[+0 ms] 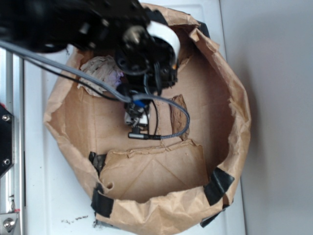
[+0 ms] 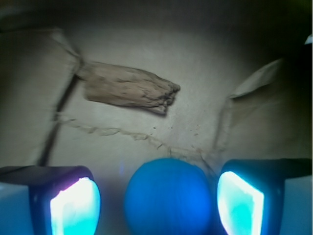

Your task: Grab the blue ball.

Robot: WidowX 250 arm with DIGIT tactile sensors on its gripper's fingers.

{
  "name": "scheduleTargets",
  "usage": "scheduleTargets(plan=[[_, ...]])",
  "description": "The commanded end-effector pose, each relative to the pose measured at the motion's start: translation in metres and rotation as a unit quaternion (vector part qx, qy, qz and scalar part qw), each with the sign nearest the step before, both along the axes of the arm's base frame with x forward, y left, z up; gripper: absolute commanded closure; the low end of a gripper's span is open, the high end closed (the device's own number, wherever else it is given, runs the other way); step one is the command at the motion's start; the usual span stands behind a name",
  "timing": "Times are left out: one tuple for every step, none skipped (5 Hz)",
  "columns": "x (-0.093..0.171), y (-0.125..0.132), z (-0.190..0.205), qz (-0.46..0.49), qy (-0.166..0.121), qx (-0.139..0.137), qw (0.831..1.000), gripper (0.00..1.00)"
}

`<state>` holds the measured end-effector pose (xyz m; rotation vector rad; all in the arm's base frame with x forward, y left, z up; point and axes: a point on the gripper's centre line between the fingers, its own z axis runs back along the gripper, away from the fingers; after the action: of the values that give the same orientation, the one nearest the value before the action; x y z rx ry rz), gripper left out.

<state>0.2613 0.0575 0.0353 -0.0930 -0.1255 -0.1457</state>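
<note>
Wrist cam had the blue ball [image 2: 168, 196] sitting between my released jaws, wood chunk [image 2: 128, 89] beyond. From the exterior view my arm [image 1: 142, 54] blocked it, partly covering the paper wad [image 1: 100, 71] too.

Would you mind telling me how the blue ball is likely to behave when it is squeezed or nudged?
The blue ball is round, so a nudge on the flat paper floor would probably set it rolling. Its surface looks matte, so it likely won't slip much. It sits between the tool's open pads, so an even squeeze should trap it.
</note>
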Motion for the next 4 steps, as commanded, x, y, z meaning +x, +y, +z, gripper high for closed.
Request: scheduleTargets(plan=[[0.011,-0.003,-0.007,0.018,-0.007,0.024,1.000,1.00],[0.010,0.000,-0.004,0.020,-0.018,0.020,0.999,1.00],[0.004,0.005,0.014,0.027,-0.043,0.018,0.999,1.00],[-0.006,0.009,0.064,0.040,-0.074,-0.033,0.996,1.00]])
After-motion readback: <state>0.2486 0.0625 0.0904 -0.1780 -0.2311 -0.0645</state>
